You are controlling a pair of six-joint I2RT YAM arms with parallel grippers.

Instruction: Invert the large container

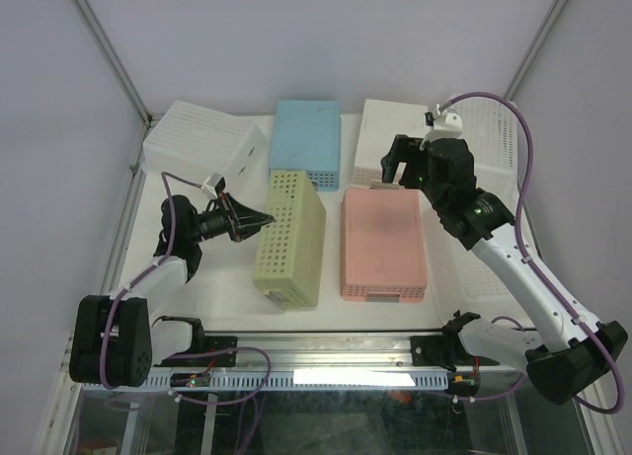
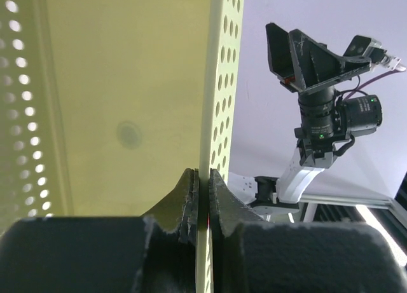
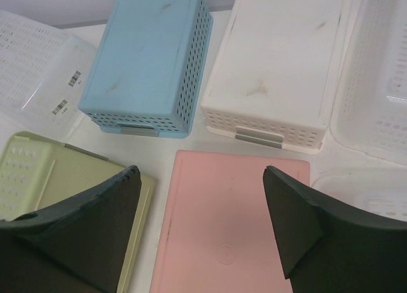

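The large container (image 1: 292,236) is a yellow-green perforated bin standing tilted on one long side at the table's middle left, with its open face turned left toward my left arm. My left gripper (image 1: 263,218) is shut on its upper side wall. In the left wrist view that thin holed wall (image 2: 219,83) runs straight up between the pressed fingers of the left gripper (image 2: 203,178), with the bin's inner floor (image 2: 127,83) to the left. My right gripper (image 1: 397,169) hangs open above the table behind the pink bin, holding nothing; the right gripper (image 3: 202,178) looks down on the pink bin.
A pink bin (image 1: 383,243) lies bottom-up right of the green one. Behind it a blue bin (image 1: 307,142) and a white bin (image 1: 393,139) also lie bottom-up. Clear white baskets stand at back left (image 1: 202,139) and back right (image 1: 499,144). A metal rail (image 1: 326,361) lines the near edge.
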